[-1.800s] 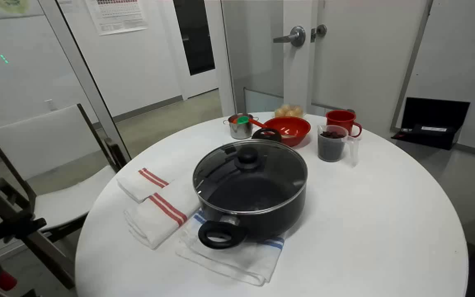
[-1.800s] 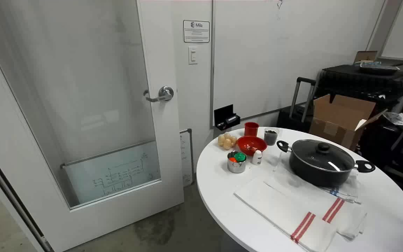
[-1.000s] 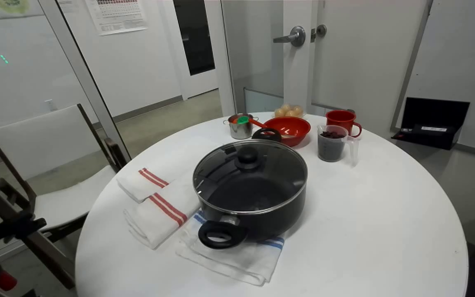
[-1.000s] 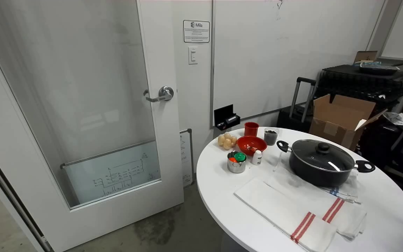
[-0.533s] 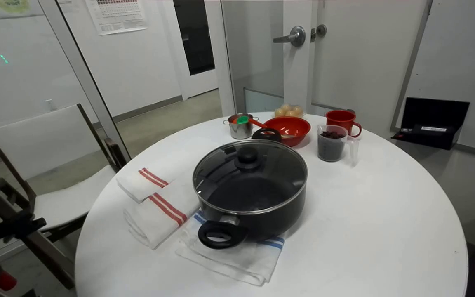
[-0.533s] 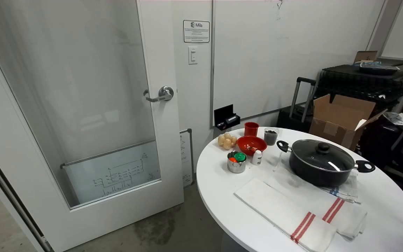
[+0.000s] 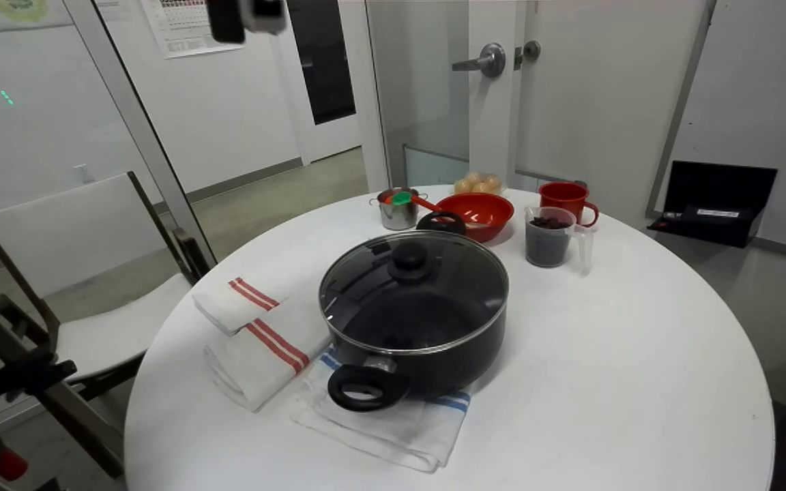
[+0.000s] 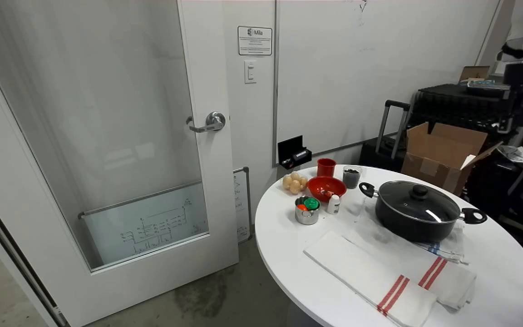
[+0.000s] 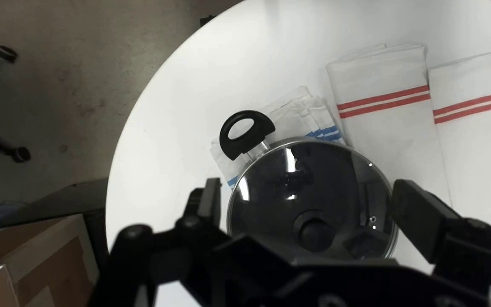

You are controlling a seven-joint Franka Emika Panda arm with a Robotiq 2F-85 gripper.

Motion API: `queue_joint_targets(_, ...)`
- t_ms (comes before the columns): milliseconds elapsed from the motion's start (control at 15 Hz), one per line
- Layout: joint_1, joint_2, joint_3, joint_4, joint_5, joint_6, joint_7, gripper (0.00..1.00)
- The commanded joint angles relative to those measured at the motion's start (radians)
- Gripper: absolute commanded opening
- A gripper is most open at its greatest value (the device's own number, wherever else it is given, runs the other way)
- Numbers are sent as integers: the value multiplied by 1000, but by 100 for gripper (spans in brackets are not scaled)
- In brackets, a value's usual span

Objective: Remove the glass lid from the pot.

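Robotiq gripper [image 8: 513, 125] now appears in both exterior views; in an exterior view covers part of printed wall sheet [image 7: 185, 33].

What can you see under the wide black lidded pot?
Part of a folded white cloth with blue stripes sticks out from beneath the pot; whatever else lies there is covered from view.

In an exterior view, a pale chair [image 7: 86, 239] was set at the left of the round white table [image 7: 625, 368], and a printed sheet [image 7: 181, 33] was hung on the far wall [image 7: 246, 112]. In an exterior view, a glass-panelled door [image 8: 98, 127] was seen at the left; through it a handwritten board [image 8: 145, 222] was glimpsed. A whiteboard [image 8: 366, 77] was mounted beyond the table, and an open cardboard box [image 8: 434, 156] was placed at the far right. The grey floor [image 8: 211, 293] was dimly lit.
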Motion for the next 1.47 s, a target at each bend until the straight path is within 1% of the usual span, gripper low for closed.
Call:
queue_joint_targets(0,11,212,10,152,-30,42,1,100)
queue_joint_targets(267,17,390,20,289,-28,58,-15,100)
queue_joint_targets(667,16,592,52,474,-18,38,-70,100)
queue_joint_targets(1000,6,730,82,609,0,2,-126,100)
queue_joint_targets(1400,-6,844,121,718,19,-60,-194,100)
